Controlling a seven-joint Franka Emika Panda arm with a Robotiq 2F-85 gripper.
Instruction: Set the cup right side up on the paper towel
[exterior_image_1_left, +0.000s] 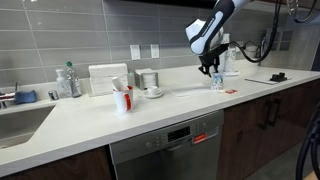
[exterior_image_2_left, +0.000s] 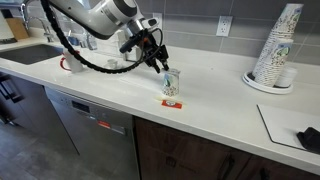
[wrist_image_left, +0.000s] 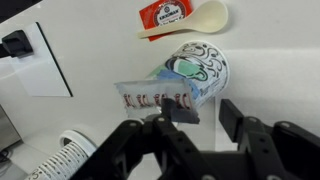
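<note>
A patterned paper cup (exterior_image_2_left: 171, 82) stands upright on the white counter, also seen in an exterior view (exterior_image_1_left: 216, 80). In the wrist view its printed side faces the camera. A blue-edged packet with red print (wrist_image_left: 158, 96) sticks out of the cup beside my left finger. My gripper (exterior_image_2_left: 159, 63) hangs just above and beside the cup's rim, jaws open with nothing between them (wrist_image_left: 208, 115). A flat white sheet (exterior_image_2_left: 284, 125), possibly the paper towel, lies apart from the cup further along the counter.
A red sachet (wrist_image_left: 165, 12) and a white spoon (wrist_image_left: 200, 17) lie by the cup. A stack of cups (exterior_image_2_left: 277, 50) stands on a plate. A black object (exterior_image_2_left: 308, 138) rests on the white sheet. A sink (exterior_image_1_left: 20, 118), bottles (exterior_image_1_left: 68, 80) and dishes (exterior_image_1_left: 150, 82) are further along.
</note>
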